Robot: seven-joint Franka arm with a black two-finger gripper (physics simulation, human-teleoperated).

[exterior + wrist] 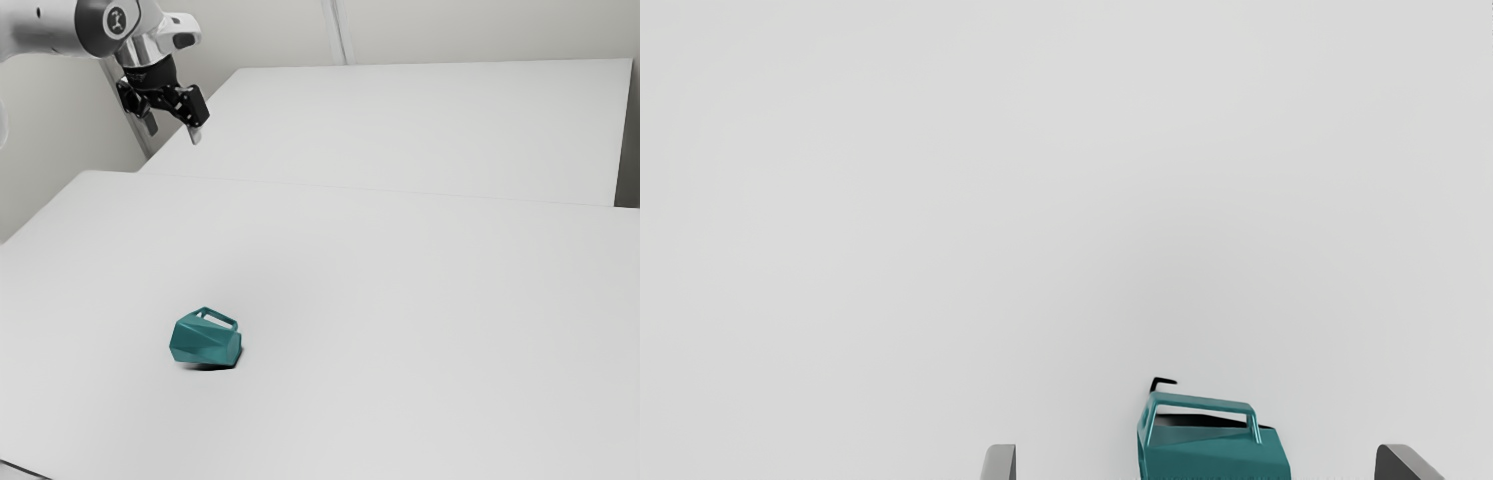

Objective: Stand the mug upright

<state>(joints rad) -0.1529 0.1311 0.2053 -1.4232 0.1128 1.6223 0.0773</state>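
Observation:
The teal mug (205, 342) lies on its side on the white table, its handle up and its narrower lower side resting beside a thin dark shadow. High above the table, toward the exterior view's upper left, the black gripper (173, 132) hangs well apart from the mug. In the wrist view the gripper (1196, 460) has its two fingers wide apart, with the mug (1214, 457) seen between them, farther down on the table and touched by neither. Part of the mug's body is cut off by the picture's edge.
The white table (400, 330) spreads around the mug. Behind it stands another white surface (430, 125), with pale walls beyond. The arm (45, 28) comes in at the exterior view's upper left.

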